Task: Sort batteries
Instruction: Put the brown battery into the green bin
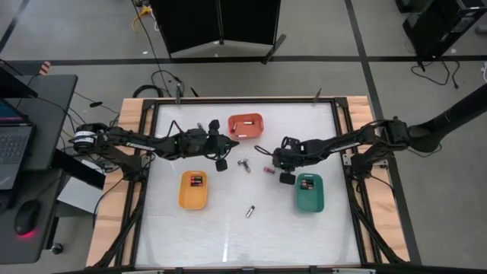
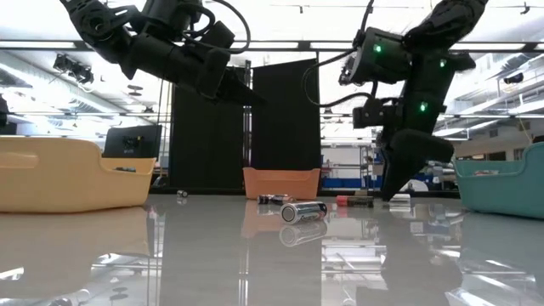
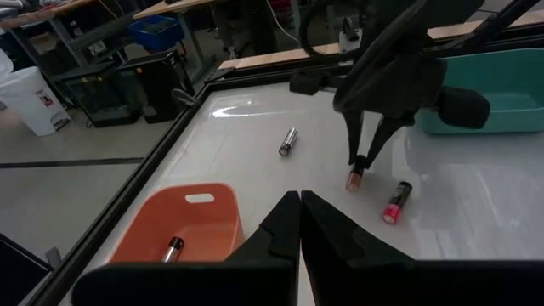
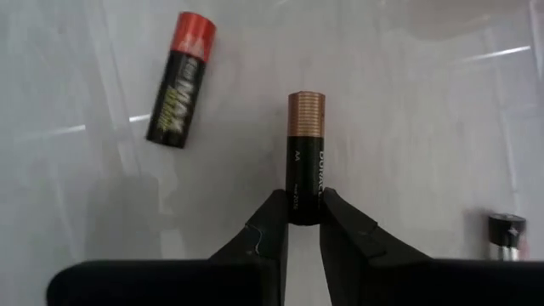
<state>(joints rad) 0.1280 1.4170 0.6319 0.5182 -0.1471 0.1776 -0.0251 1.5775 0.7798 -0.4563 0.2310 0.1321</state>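
Right tool [image 4: 304, 223] is clamped on the tail end of an AA battery [image 4: 306, 153] at mid-table [image 1: 190, 228], beside a red-capped battery [image 4: 180, 81]. Risk: the shallow end grip may let it pivot or slip. Left tool [image 3: 300, 223] is closed, empty, above the orange tray [image 3: 183, 225].

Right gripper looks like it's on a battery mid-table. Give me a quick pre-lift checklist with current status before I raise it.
1. Grasp: the right gripper has its fingers closed on one end of the copper-topped battery - ok.
2. Battery seated deep in the fingers: only the end is pinched, most of it sticks out - not ok.
3. Neighbours clear: the red-capped battery lies apart from the held one - ok.
4. Left gripper out of the way: shut, raised over the orange tray side, apart from the right arm - ok.
5. Drop target: the green tray sits close by the right gripper - ok.
6. Which tray this size belongs in - cannot tell.
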